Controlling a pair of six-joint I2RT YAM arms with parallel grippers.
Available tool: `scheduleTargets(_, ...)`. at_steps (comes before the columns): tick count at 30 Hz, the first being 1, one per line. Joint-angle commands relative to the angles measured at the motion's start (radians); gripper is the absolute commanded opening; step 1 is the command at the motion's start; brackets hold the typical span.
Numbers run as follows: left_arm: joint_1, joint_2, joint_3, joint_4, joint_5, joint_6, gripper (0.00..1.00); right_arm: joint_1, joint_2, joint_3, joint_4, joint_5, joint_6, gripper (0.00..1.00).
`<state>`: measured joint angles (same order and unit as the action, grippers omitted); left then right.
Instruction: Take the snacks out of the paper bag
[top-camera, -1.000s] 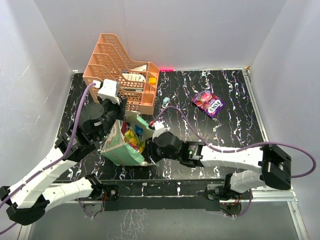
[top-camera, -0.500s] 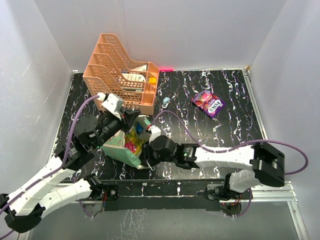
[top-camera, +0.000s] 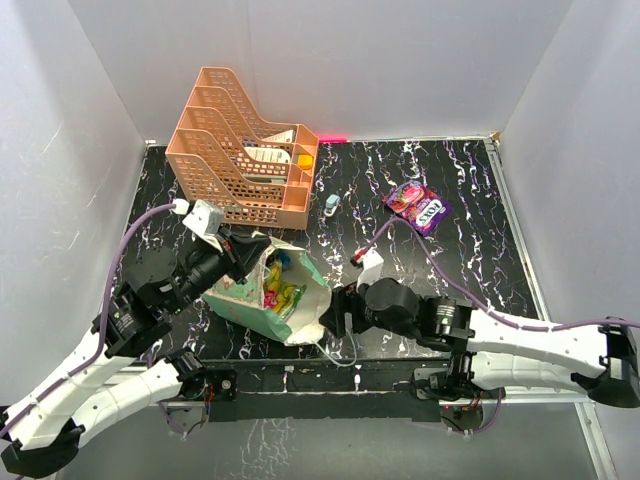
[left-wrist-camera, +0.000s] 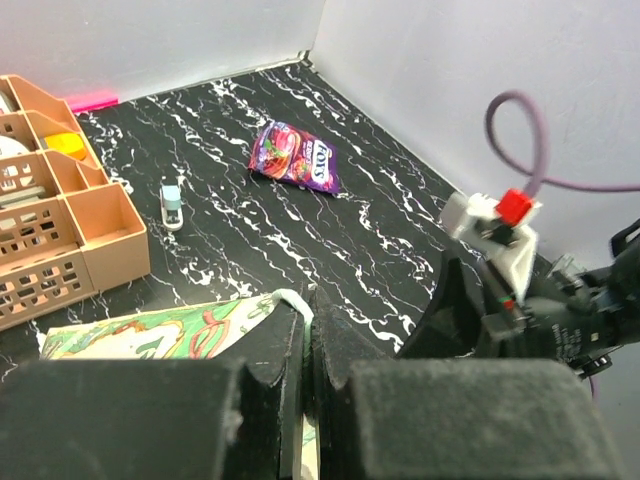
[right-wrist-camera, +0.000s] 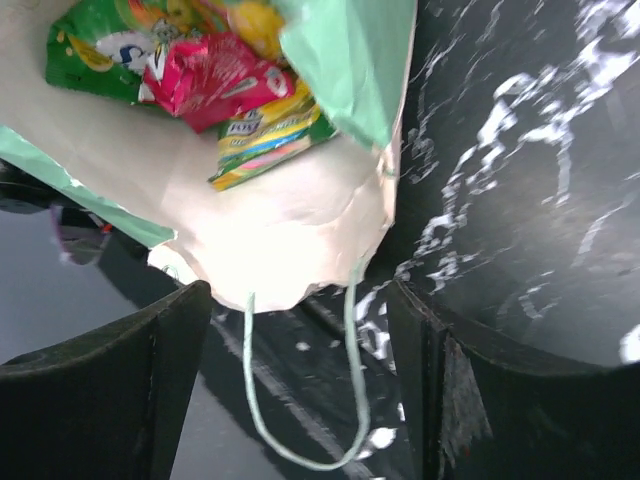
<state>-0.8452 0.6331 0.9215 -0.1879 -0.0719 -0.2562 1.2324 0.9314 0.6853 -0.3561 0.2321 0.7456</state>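
Observation:
The mint-green paper bag (top-camera: 243, 296) lies tipped on the table, its mouth facing front right. My left gripper (top-camera: 244, 252) is shut on the bag's upper edge; in the left wrist view the fingertips (left-wrist-camera: 305, 312) pinch a pale green strip of it above the patterned side (left-wrist-camera: 150, 335). Snacks (top-camera: 281, 291) fill the bag: a pink packet (right-wrist-camera: 215, 80), a green one (right-wrist-camera: 100, 50) and a yellow-green one (right-wrist-camera: 268, 135). My right gripper (top-camera: 335, 313) stands open just outside the mouth, the string handle (right-wrist-camera: 300, 465) hanging loose between its fingers (right-wrist-camera: 300, 340). Purple snacks (top-camera: 418, 205) (left-wrist-camera: 295, 165) lie at the back right.
An orange lattice tray rack (top-camera: 250, 150) stands at the back left, close behind the bag. A small pale blue-white object (top-camera: 331, 204) (left-wrist-camera: 172, 205) lies to the right of the rack. White walls close in the table on three sides.
The right gripper has opened and drawn back to the right, out of the bag. The bag has tipped over toward the front right, its mouth now wide. The left arm has shifted toward the front, still gripping.

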Motion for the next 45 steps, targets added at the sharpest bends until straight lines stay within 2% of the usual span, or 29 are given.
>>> scheduleTargets(1,0.003,-0.003,0.037,-0.028,-0.053,-0.028,0.00,0.001,-0.062,0.126,-0.020,0.106,-0.378,0.74)
scheduleTargets(4,0.003,0.007,0.064,-0.064,-0.109,-0.031,0.00,0.002,-0.046,0.167,0.088,-0.017,-0.678,0.74)
scheduleTargets(6,0.003,0.015,0.078,-0.084,-0.138,-0.031,0.00,0.002,-0.028,0.146,0.215,-0.172,-0.920,0.72)
scheduleTargets(8,0.003,0.021,0.091,-0.099,-0.152,-0.037,0.00,0.002,0.003,0.142,0.220,-0.351,-1.225,0.71)
scheduleTargets(12,0.004,0.017,0.105,-0.117,-0.173,-0.043,0.00,0.002,0.071,0.163,0.237,-0.391,-1.547,0.75)
scheduleTargets(15,0.003,0.009,0.118,-0.125,-0.186,-0.031,0.00,-0.001,0.119,0.180,0.216,-0.396,-1.708,0.77)
scheduleTargets(17,0.003,0.005,0.125,-0.131,-0.203,-0.026,0.00,-0.002,0.164,0.206,0.177,-0.375,-1.765,0.74)
scheduleTargets(21,0.003,-0.008,0.119,-0.122,-0.211,-0.015,0.00,-0.011,0.220,0.199,0.203,-0.356,-1.853,0.67)
scheduleTargets(25,0.003,-0.010,0.122,-0.128,-0.207,-0.006,0.00,-0.045,0.274,0.199,0.202,-0.371,-1.886,0.61)
scheduleTargets(28,0.003,-0.014,0.122,-0.135,-0.209,-0.002,0.00,-0.056,0.312,0.194,0.222,-0.366,-1.903,0.53)
scheduleTargets(45,0.003,-0.034,0.111,-0.142,-0.205,-0.009,0.00,-0.083,0.501,0.212,0.368,-0.397,-1.918,0.49)
